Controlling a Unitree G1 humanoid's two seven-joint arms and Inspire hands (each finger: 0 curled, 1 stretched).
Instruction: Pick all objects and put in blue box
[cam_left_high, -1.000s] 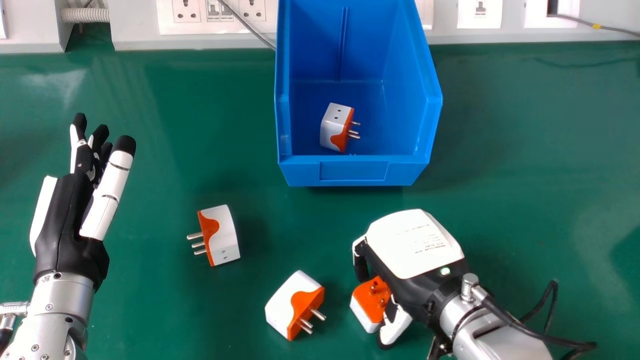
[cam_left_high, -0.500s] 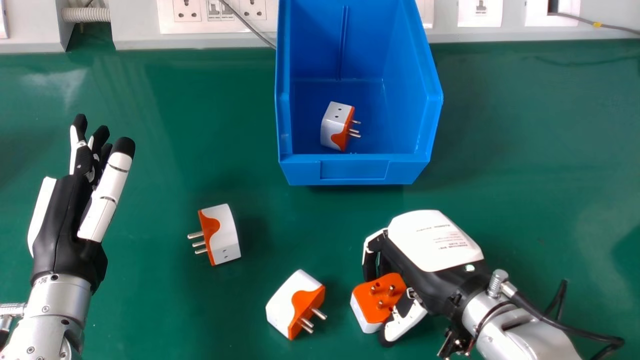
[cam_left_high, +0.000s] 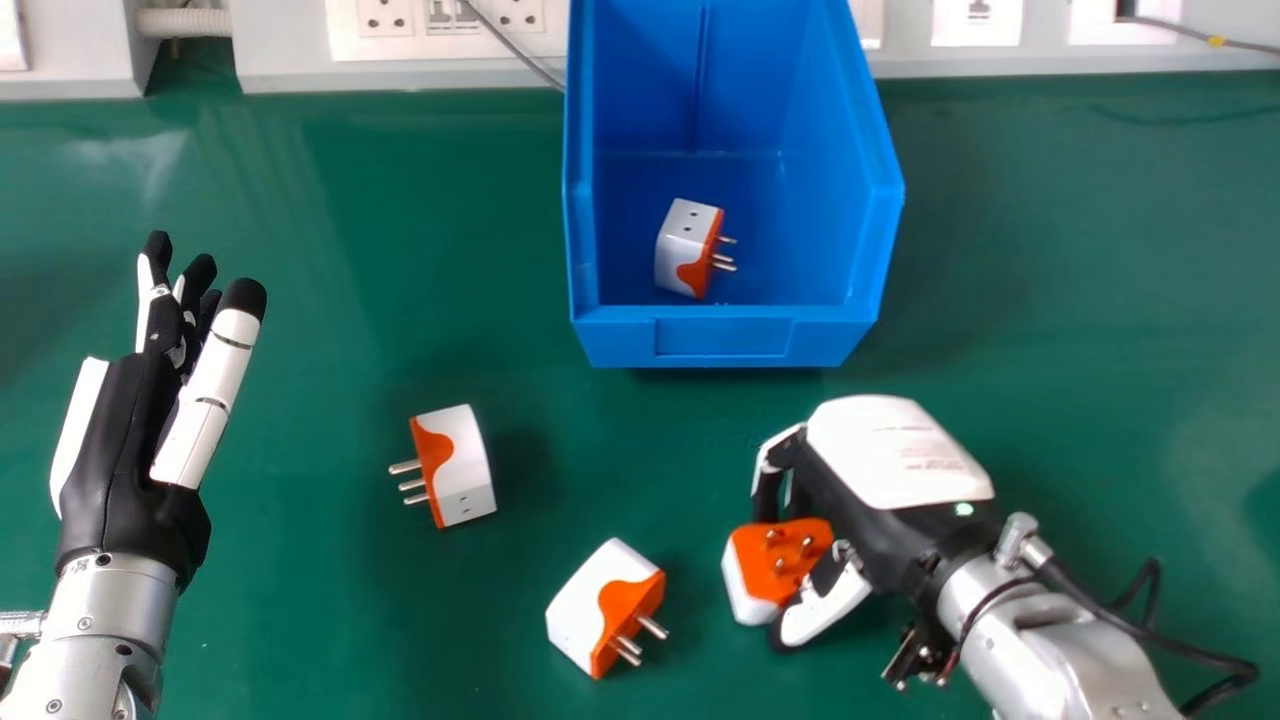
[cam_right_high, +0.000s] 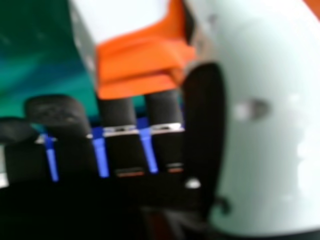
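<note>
My right hand (cam_left_high: 895, 455) is at the lower right of the head view, its fingers and thumb curled round an orange and white plug adapter (cam_left_high: 778, 562) with pins facing up. In the right hand view the adapter (cam_right_high: 137, 62) sits between the fingertips and thumb of my right hand (cam_right_high: 117, 145). At the left my left hand (cam_left_high: 125, 440) is held open, holding nothing. One adapter (cam_left_high: 453, 466) lies left of centre, another (cam_left_high: 605, 608) nearer the front. A further adapter (cam_left_high: 689, 248) lies inside the blue box (cam_left_high: 722, 340).
The green table (cam_left_high: 1080, 330) extends on both sides of the box. Along its back edge runs a pale trunking (cam_left_high: 285, 60) with sockets and a thin grey cable. A black cable (cam_left_high: 1190, 650) trails from my right wrist.
My right hand has shifted right and away from the front, and the adapter in its grasp has moved with it. The view has shifted slightly. My left hand has barely moved.
</note>
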